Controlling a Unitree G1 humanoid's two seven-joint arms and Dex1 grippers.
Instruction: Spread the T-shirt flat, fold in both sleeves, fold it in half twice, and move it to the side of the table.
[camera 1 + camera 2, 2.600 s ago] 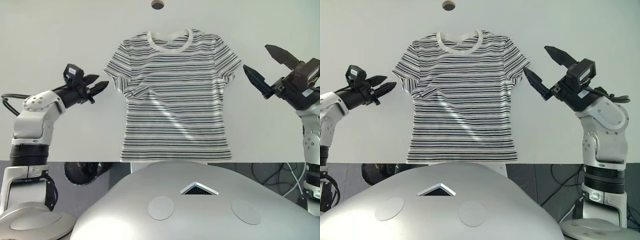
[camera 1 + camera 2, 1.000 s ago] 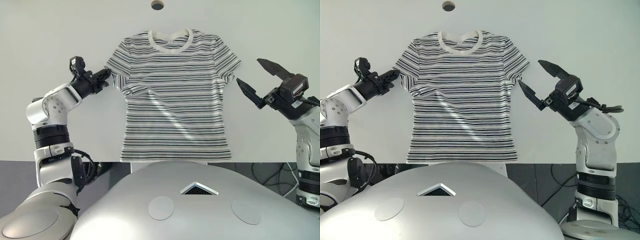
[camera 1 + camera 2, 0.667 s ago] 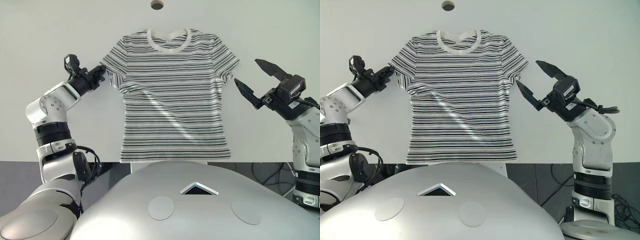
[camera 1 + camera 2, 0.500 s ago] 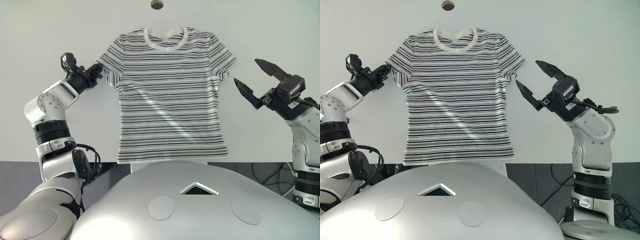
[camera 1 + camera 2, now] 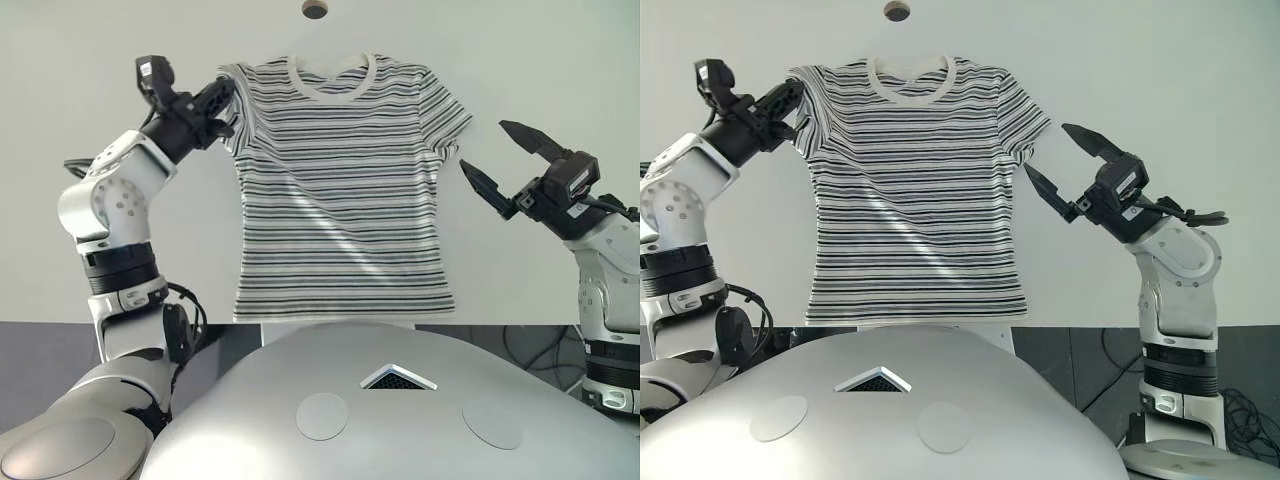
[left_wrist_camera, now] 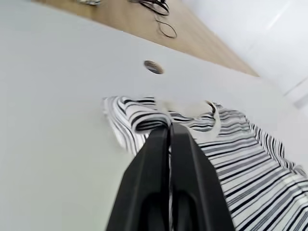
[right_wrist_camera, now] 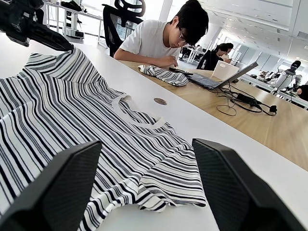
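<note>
On the white table (image 5: pixel 80 40), the soft, light striped T-shirt (image 5: pixel 340 190) should fold easily; left gripper (image 5: pixel 224 96) pinches its sleeve (image 6: pixel 139 118), right gripper (image 5: pixel 483 146) gapes wide.

1. T-shirt (image 5: pixel 340 190) lay mid-worktop (image 5: pixel 560 60), collar at the far side, hem at the near edge.
2. Cable hole (image 5: pixel 315 9) sat just behind the collar.
3. Left claw (image 5: pixel 226 96) pinched the left sleeve (image 5: pixel 234 82) at the shirt's far-left corner.
4. Right claw (image 5: pixel 483 146) hung spread, just beside the right sleeve (image 5: pixel 448 110).
</note>
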